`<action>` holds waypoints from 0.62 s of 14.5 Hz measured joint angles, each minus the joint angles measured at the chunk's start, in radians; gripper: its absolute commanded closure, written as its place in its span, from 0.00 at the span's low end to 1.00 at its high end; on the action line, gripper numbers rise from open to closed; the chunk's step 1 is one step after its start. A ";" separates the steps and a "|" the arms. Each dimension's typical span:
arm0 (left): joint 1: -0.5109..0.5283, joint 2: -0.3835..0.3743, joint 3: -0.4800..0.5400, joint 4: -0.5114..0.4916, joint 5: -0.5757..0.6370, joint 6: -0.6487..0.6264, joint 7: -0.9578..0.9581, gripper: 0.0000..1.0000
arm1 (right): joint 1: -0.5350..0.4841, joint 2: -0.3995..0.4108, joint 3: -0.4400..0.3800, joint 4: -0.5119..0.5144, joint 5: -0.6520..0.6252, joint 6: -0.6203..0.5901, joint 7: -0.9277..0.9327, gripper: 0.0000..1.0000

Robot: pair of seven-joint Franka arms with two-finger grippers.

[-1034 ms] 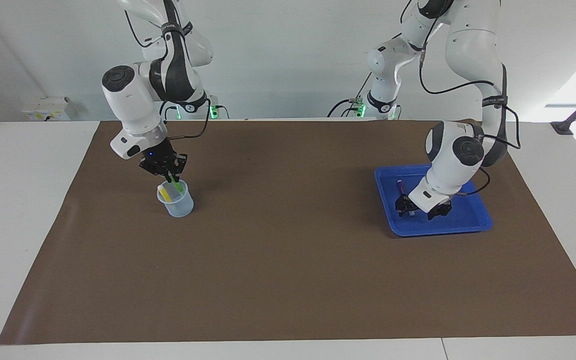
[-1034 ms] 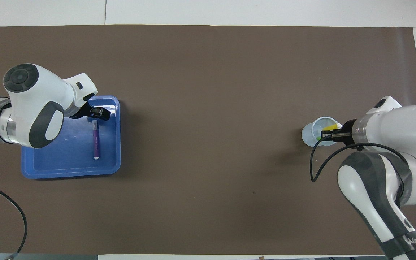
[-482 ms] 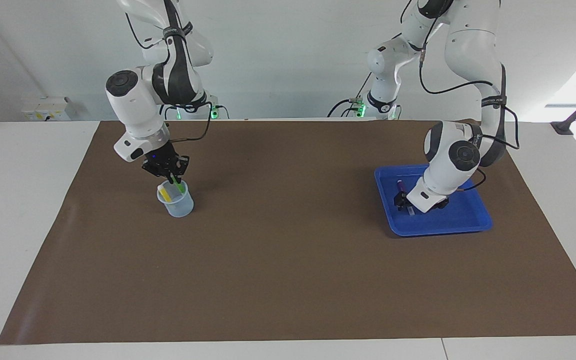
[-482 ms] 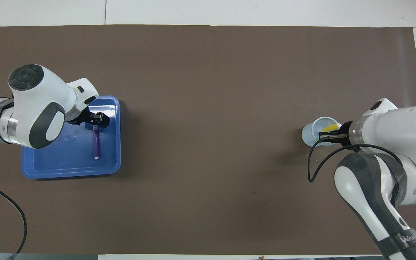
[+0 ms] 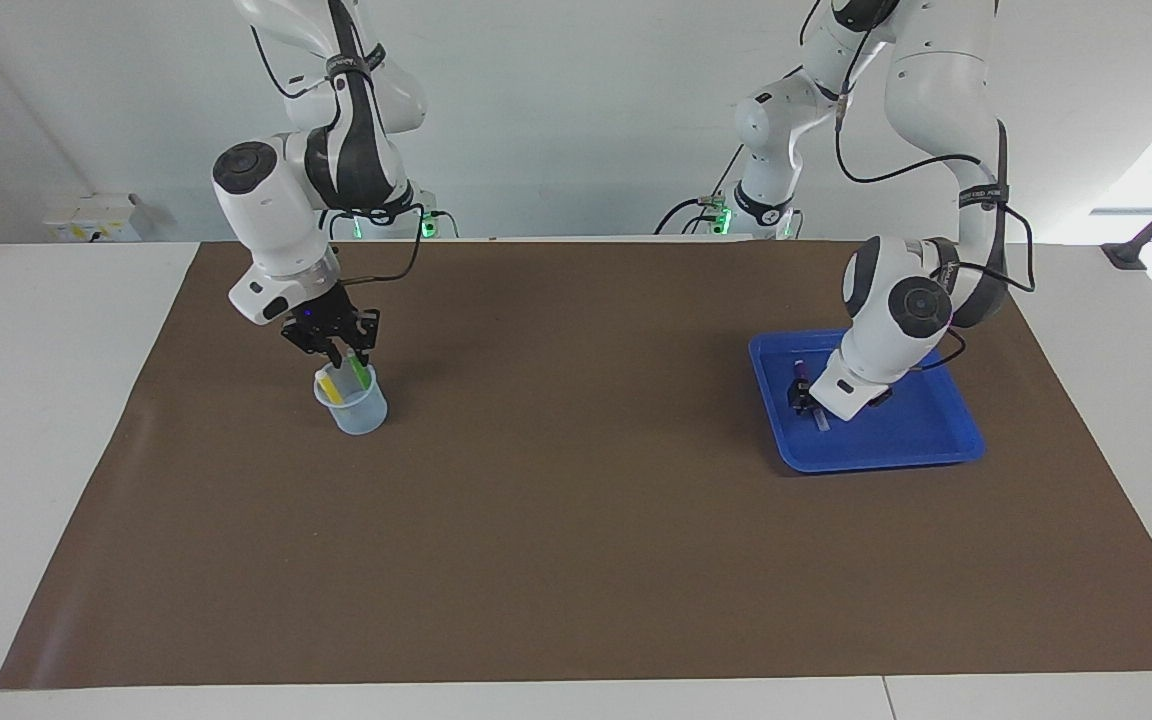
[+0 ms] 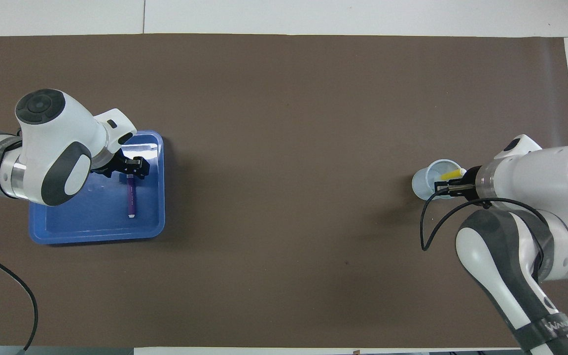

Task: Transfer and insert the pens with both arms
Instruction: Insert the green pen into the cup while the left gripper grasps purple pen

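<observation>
Brown paper mat (image 5: 576, 480) covers the bench, and on it, toward the right arm's end, a clear plastic cup (image 5: 353, 405) holds the yellow pen (image 5: 333, 386) and the bright green pen (image 5: 359, 375), both leaning inside. Right claw (image 5: 336, 350) hovers just over the cup's rim; whether its fingers are apart I cannot tell. At the left arm's end, the slim purple pen (image 6: 130, 195) lies in the shallow blue plastic tray (image 6: 96, 229). Left claw (image 6: 131, 170) is down at the pen's end farther from the robots, grip unclear
</observation>
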 measured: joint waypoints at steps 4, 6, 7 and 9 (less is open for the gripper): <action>0.000 0.000 0.000 -0.010 -0.005 0.005 -0.009 0.35 | 0.000 0.000 0.000 0.005 0.000 0.001 -0.001 0.00; 0.000 -0.001 0.000 -0.025 -0.006 0.025 -0.015 0.42 | 0.000 0.000 0.000 0.026 0.000 0.001 -0.001 0.00; 0.000 -0.003 0.000 -0.035 -0.006 0.041 -0.022 0.46 | 0.000 -0.001 0.000 0.040 0.000 0.001 -0.001 0.00; 0.000 -0.010 -0.001 -0.048 -0.010 0.061 -0.032 0.59 | 0.000 -0.005 -0.004 0.072 0.000 -0.019 -0.001 0.00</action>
